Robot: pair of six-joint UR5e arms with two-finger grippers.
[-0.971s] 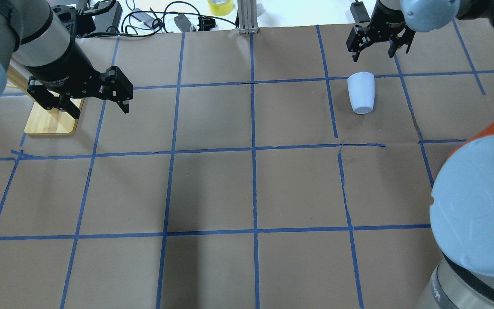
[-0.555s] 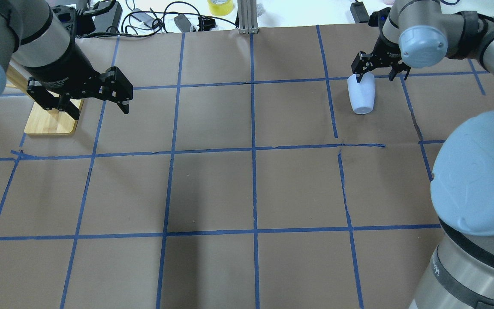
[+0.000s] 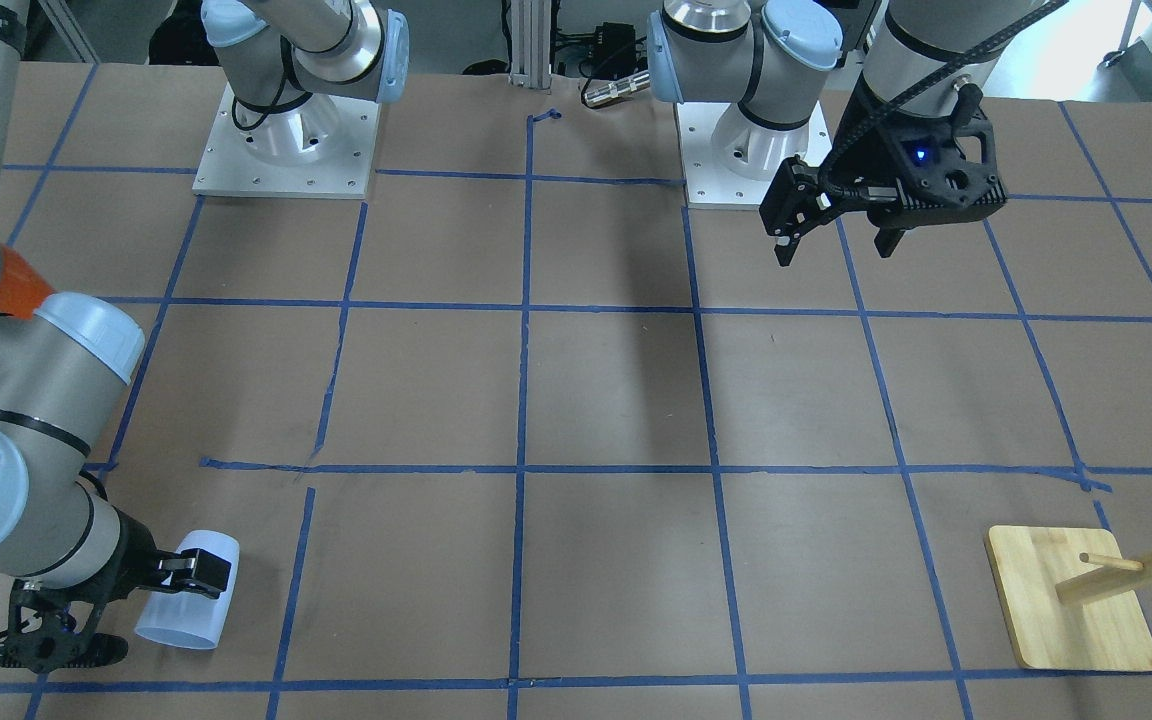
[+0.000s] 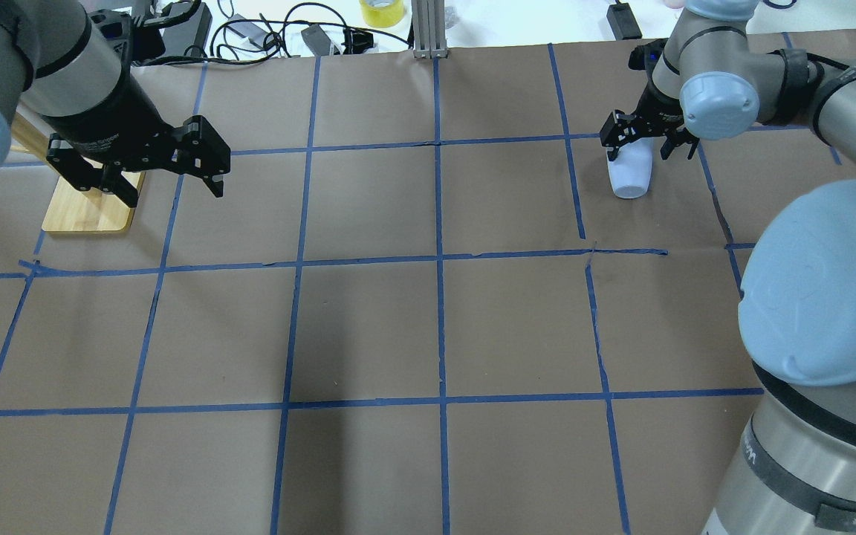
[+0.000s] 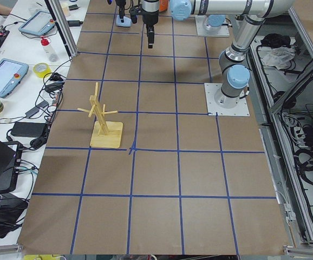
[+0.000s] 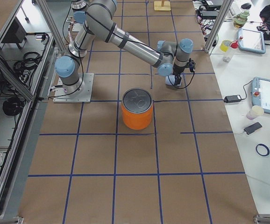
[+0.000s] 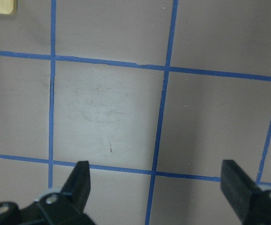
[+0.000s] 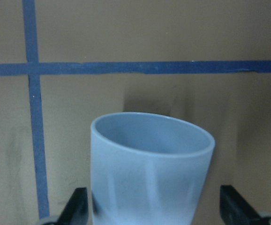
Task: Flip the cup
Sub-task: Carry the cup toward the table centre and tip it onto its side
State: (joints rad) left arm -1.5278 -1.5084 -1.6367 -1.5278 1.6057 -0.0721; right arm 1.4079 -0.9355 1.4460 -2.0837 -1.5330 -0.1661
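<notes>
The pale blue-white cup (image 4: 630, 177) lies on its side on the brown paper at the far right of the overhead view, mouth away from the robot. It also shows in the front-facing view (image 3: 188, 598) and the exterior right view (image 6: 171, 81). My right gripper (image 4: 643, 143) is open and low over the cup, a finger on each side of it. In the right wrist view the cup (image 8: 149, 173) fills the space between the two fingertips (image 8: 78, 207). My left gripper (image 4: 168, 172) is open and empty above the table at the far left, and shows over bare paper in its wrist view (image 7: 156, 187).
A wooden peg stand on a flat base (image 4: 90, 210) stands behind the left gripper; it also shows in the front-facing view (image 3: 1076, 610). A large orange can with a silver lid (image 6: 137, 109) stands on the robot's side of the cup. Cables lie beyond the far table edge (image 4: 264, 33).
My right gripper has come down over the cup and now straddles it. The cup has stayed in place. The left arm has not moved.
</notes>
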